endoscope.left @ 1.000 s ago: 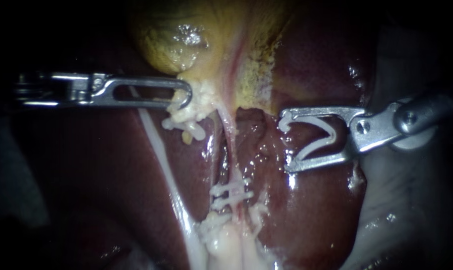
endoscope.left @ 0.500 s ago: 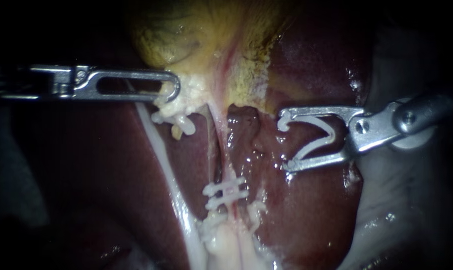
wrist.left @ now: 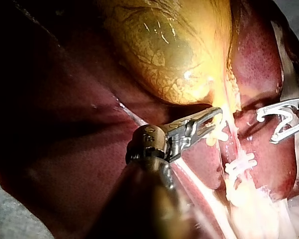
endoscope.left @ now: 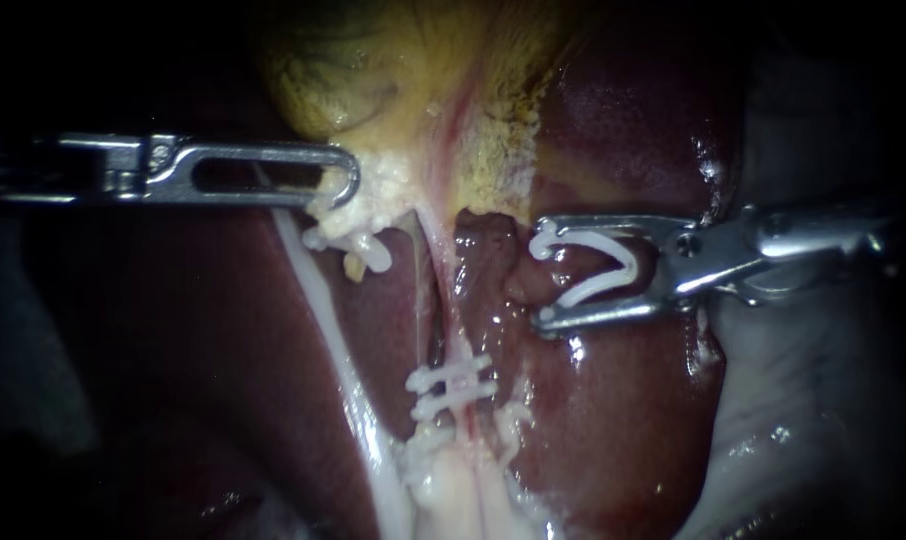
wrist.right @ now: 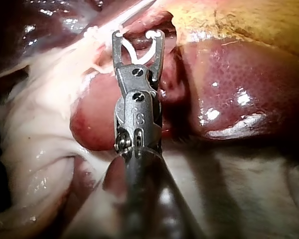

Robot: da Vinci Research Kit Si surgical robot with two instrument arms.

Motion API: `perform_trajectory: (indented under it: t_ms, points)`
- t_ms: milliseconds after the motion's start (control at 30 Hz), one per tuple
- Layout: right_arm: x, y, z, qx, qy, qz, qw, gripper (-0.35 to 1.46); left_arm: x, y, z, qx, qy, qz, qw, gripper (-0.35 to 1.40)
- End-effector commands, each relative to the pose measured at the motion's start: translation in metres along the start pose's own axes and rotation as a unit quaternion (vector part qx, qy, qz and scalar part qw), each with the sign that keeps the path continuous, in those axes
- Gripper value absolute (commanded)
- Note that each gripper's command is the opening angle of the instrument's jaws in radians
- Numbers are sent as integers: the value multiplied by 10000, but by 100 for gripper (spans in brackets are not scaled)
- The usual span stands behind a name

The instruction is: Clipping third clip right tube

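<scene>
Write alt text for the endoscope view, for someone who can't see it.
The right instrument holds an open white clip to the right of a thin tube, not yet around it; the tube bears two clips lower down. The left instrument grips pale tissue below the yellow gallbladder, over dark red liver.

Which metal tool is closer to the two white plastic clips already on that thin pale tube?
Right. The right instrument, holding an open white clip, hovers just above-right of the two clamped white clips; the left instrument grips whitish tissue farther up, at the yellow gallbladder.
</scene>
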Motion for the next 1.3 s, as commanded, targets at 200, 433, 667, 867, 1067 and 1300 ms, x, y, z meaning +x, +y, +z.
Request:
perform_trajectory:
  t_ms: [200, 433, 667, 867, 1067, 1300]
  points:
    - [-9, 12, 20, -42, -4, 253, 9997, 50, 1, -3, 0, -7, -6, 25, 10000, -35]
    - [-21, 23, 39, -57, -17, 518, 9986, 50, 2, -5, -1, -24, -19, 21, 10000, -35]
    - [-33, 30, 59, -14, -23, 685, 9976, 50, 3, -7, -1, -30, -22, 19, 10000, -35]
    - [-32, 29, 69, 167, 14, 945, 9954, 50, 3, -8, -2, -32, -24, 17, 10000, -35]
    - [-28, 26, 80, 327, 178, 1191, 9922, 50, 3, -8, -1, -33, -25, 18, 10000, -35]
    - [-25, 26, 88, 465, 366, 1464, 9875, 50, 3, -8, -1, -34, -25, 17, 10000, -35]
